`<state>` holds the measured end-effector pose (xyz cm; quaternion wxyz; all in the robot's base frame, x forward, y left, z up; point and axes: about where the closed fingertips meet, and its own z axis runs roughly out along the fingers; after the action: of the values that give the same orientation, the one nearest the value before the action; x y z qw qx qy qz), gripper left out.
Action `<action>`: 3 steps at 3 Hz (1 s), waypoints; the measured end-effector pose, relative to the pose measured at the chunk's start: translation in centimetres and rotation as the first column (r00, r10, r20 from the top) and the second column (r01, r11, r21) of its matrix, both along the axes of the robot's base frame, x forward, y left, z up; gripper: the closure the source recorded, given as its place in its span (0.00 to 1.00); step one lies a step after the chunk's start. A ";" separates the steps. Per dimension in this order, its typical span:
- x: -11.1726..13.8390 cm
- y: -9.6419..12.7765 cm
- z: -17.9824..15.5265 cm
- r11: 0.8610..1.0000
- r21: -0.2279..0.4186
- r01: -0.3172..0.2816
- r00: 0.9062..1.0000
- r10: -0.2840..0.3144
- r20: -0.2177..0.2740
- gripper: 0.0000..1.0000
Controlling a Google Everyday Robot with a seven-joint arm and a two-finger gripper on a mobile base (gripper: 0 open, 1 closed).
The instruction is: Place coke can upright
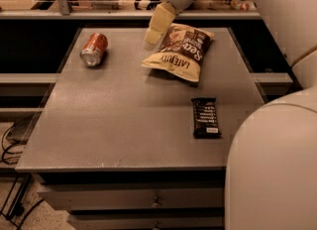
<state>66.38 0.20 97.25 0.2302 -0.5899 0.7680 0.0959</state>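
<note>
Coke can (94, 49) lies on its side at the far left of the table (124, 140), one silver end facing near. The gripper (153, 31) hangs right of it, above the far left edge of the chip bag (181, 50); whether it is apart or together I cannot tell. To do this well, it should travel left clear of the bag, descend square across the can's round body, clamp mid-length so it cannot roll, then tip it onto a silver end on bare tabletop, away from the chocolate bar (205, 117).

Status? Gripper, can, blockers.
Gripper over far side of table, at left edge of chip bag. Coke can on its side, far left, not held. Bag not between them.
</note>
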 end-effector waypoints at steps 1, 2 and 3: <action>0.0 0.0 0.0 1.000 0.000 0.000 1.000 0.000 0.000 0.00; 0.7 1.8 -1.0 1.000 -0.025 0.019 0.999 -0.020 -0.036 0.00; 1.9 5.7 -2.5 0.999 -0.030 0.028 0.997 -0.030 -0.074 0.00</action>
<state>68.27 5.92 94.77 0.1942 -0.5781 0.7857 0.1035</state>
